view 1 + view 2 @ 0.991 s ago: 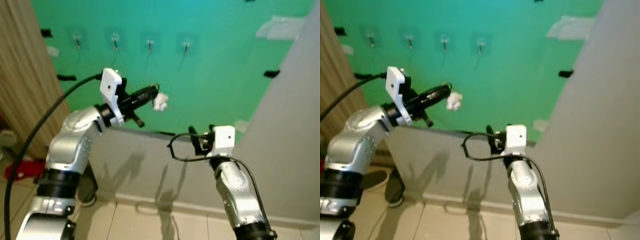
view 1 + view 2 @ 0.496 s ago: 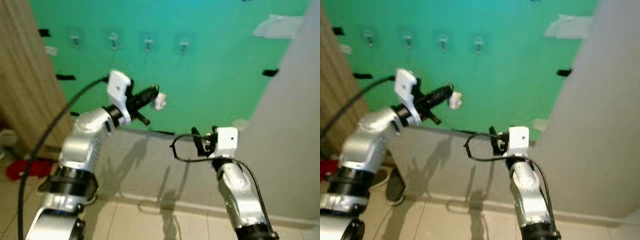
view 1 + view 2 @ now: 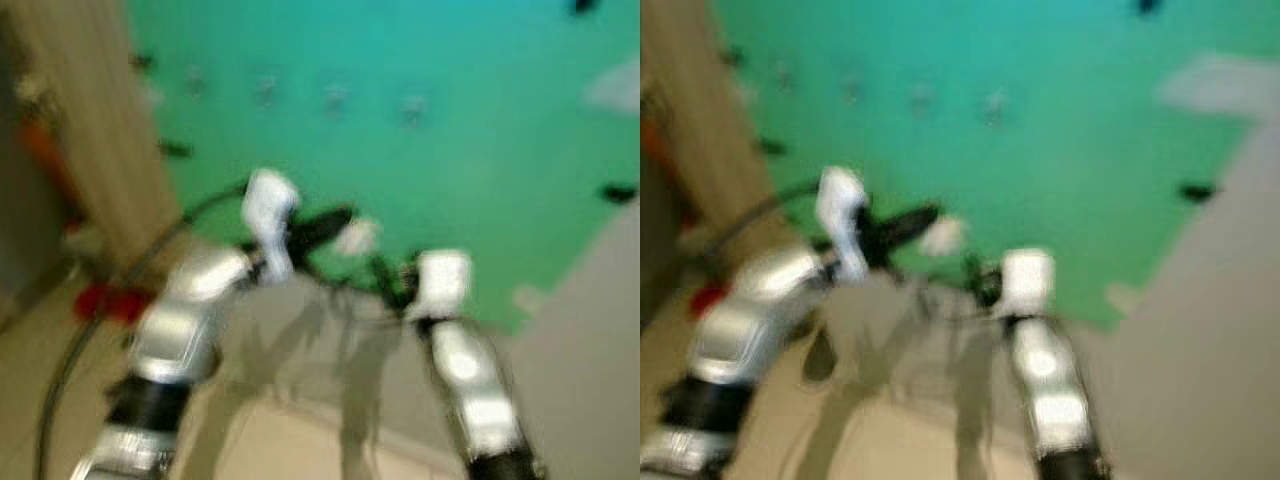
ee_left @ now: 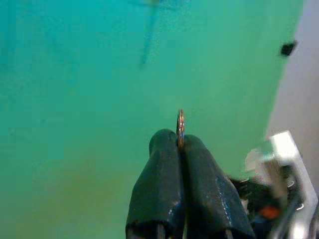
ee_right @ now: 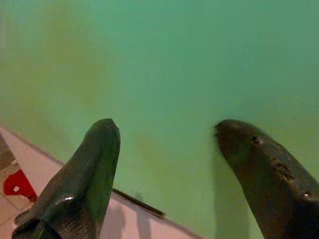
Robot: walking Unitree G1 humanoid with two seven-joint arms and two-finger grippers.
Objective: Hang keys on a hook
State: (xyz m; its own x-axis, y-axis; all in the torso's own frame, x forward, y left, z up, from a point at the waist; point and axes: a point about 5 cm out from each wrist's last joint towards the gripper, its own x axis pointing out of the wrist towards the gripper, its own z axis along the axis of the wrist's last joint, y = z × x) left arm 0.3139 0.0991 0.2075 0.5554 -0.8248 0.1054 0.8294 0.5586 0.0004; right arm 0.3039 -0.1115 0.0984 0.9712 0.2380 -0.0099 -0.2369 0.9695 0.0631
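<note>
The head views are blurred. My left gripper (image 3: 343, 216) is raised toward the green wall (image 3: 470, 150), below a row of small hooks (image 3: 335, 96). It is shut on the keys: a thin metal key ring (image 4: 180, 123) sticks out between its fingertips, and a white fob (image 3: 358, 237) hangs at the tips. One hook (image 4: 147, 44) shows faintly above the ring in the left wrist view. My right gripper (image 5: 167, 130) is held lower and to the right, open, with nothing between its fingers (image 5: 94, 159), facing the same wall.
A wooden panel (image 3: 95, 150) stands to the left of the green wall. Something red (image 3: 100, 300) lies on the tiled floor at its foot. A grey wall (image 3: 590, 340) juts out on the right. A black cable (image 3: 70, 370) trails from my left arm.
The whole picture has swung to the right and blurred, so the camera is moving. My left gripper still holds the keys up below the hooks; the right gripper stays open.
</note>
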